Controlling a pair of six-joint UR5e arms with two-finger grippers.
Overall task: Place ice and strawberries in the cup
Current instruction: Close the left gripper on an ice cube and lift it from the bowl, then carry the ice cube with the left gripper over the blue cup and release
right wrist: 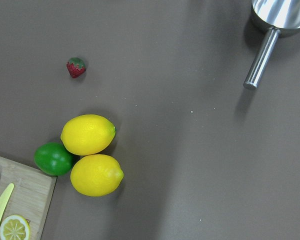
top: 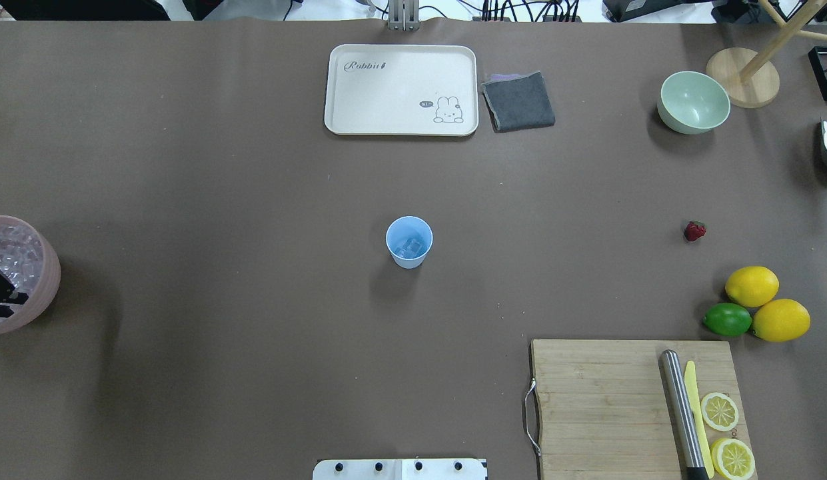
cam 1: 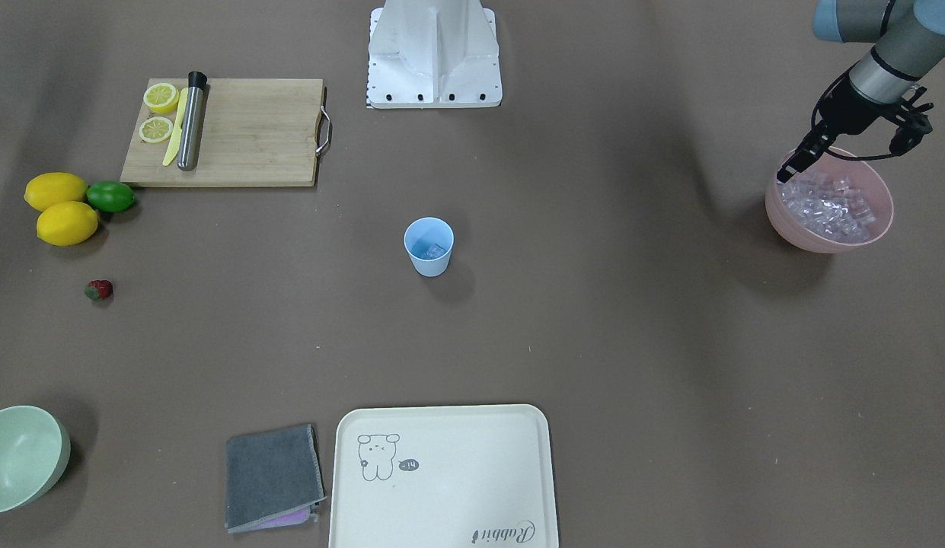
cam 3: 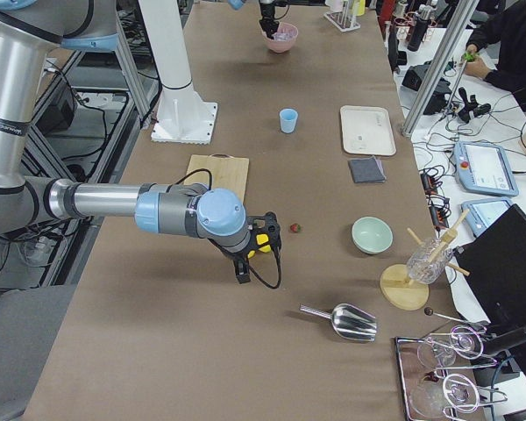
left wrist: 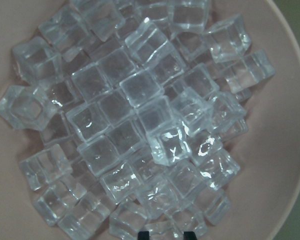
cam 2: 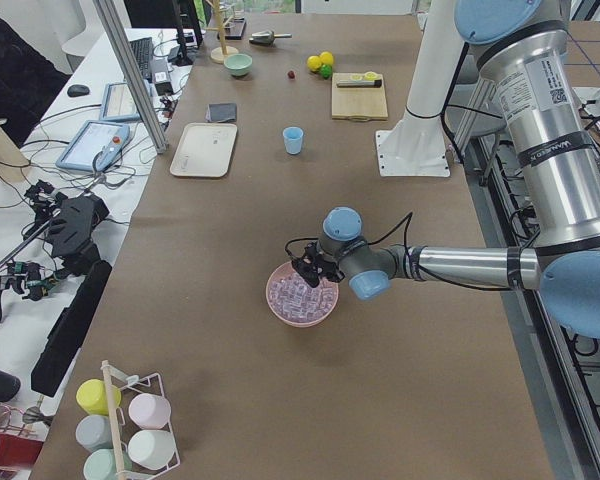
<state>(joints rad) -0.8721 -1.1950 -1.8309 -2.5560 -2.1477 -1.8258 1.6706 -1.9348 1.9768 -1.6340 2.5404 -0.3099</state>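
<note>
Clear glassy ice cubes (left wrist: 155, 115) in pink plastic bowl (left wrist: 292, 150): likely hard, slick; pinch flat faces. Left pincer (left wrist: 166, 235) parted at six o'clock; right pincer (cam 3: 243, 275), cannot tell.

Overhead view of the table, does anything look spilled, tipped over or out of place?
Nothing stands out. The small light blue plastic cup stands upright holding clear ice cubes, none spilled around it. The tiny red strawberry lies alone on the brown table, apart from the yellow lemons.

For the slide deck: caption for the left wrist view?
Clear glassy ice cubes piled in the round pink bowl, left gripper just showing at the frame's bottom edge.
</note>
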